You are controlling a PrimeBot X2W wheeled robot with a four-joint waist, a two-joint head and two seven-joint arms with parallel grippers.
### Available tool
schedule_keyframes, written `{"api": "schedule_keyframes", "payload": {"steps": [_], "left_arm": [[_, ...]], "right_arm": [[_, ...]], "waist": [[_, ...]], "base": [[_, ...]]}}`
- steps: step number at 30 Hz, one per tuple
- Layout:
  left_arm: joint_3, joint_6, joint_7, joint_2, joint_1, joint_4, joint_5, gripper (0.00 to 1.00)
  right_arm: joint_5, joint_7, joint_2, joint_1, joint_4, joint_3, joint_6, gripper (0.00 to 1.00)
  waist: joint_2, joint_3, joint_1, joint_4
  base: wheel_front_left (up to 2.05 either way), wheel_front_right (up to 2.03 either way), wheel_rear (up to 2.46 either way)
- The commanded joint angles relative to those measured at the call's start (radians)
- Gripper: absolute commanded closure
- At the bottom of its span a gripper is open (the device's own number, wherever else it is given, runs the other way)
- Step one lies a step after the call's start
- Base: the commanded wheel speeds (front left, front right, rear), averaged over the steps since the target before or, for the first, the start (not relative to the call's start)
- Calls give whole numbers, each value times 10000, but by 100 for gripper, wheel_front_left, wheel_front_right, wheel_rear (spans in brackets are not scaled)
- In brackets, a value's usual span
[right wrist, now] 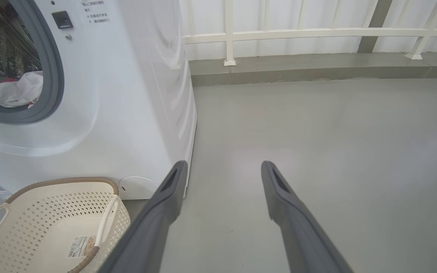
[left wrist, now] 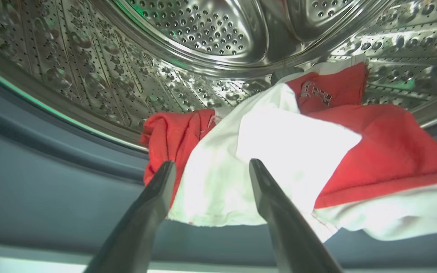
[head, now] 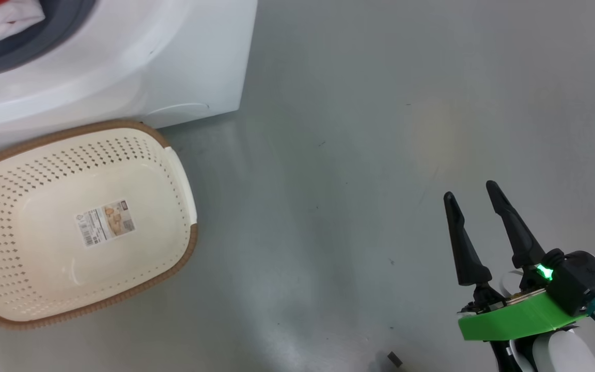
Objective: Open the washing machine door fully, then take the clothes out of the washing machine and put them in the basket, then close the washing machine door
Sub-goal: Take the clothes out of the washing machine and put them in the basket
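Clothes (left wrist: pixel 279 151): lying in the washing machine (right wrist: pixel 127 94) drum (left wrist: pixel 188 34), draping over its grey ring (left wrist: pixel 51 170). Left gripper (left wrist: pixel 211 163) hovering at them, spread wide, holding nothing; right gripper (head: pixel 470 191) hanging wide above floor (head: pixel 354 155). Basket (head: pixel 96 126) receiving nothing yet; unloading, door-closing remaining.

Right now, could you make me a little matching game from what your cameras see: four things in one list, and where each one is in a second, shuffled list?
Things
1. cream perforated plastic basket
2. red and white clothes
3. left gripper
4. right gripper

Places
A. open above bare grey floor
B. lying in the perforated steel drum
C. on the floor beside the white washing machine, only a sticker inside
D. open, pointing into the drum

Pairs: 1-C, 2-B, 3-D, 4-A
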Motion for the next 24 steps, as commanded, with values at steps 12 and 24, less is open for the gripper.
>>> {"api": "schedule_keyframes", "payload": {"steps": [12,24], "left_arm": [[-268,279,663,798,-22,-17,167,0],[-484,382,688,1132,96,26,136,0]], "right_arm": [[162,-63,-146,26,-167,392,62,0],[157,-63,-146,13,-97,549,62,0]], "waist": [[-1,143,0,-323],[-1,331,0,-500]], "base": [[0,0,0],[0,0,0]]}}
